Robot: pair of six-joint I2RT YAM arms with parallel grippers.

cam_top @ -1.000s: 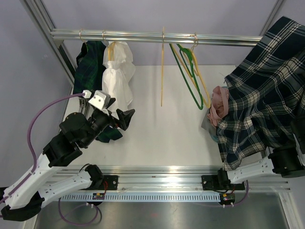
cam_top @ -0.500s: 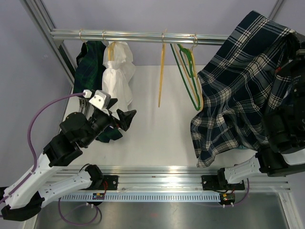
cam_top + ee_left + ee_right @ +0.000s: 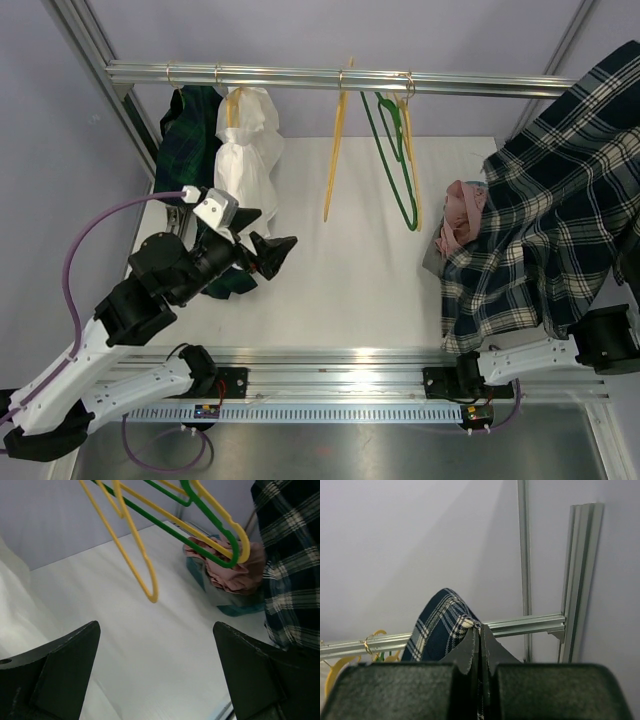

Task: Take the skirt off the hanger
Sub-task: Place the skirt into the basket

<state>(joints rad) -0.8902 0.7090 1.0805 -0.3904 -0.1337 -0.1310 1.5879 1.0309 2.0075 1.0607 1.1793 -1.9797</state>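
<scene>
Up at the right edge of the table, the right gripper (image 3: pixel 479 652) is pinched tight, its 2 fingers pressed together on a fold of the skirt (image 3: pixel 555 230), with the cloth's edge poking up between them in the right wrist view. The skirt is a dark navy plaid crossed by white and pale lines; it hangs from that grip as a broad draped sheet, wider and rumpled toward its lower hem, which reaches down near the front rail of the table (image 3: pixel 350 290). It is off the hangers and well apart from them. Across the table the left gripper (image 3: pixel 268 250) has its jaws spread wide with nothing between them, hovering above the white surface just beside a dark green garment (image 3: pixel 190 130) and a white garment (image 3: pixel 245 155) that hang from the rail (image 3: pixel 300 76). Further along that rail hang 3 bare hangers: a yellow hanger (image 3: pixel 335 150) tilted on its own, then a green hanger (image 3: pixel 395 165) and another yellow hanger (image 3: pixel 412 150) close together. On the table under the skirt's left edge sits a small pile, a pink garment (image 3: pixel 458 215) lying on top of something teal and grey (image 3: pixel 220 597); it may be folded cloth, though the view does not make it clear. No box or bin shows in any view.
</scene>
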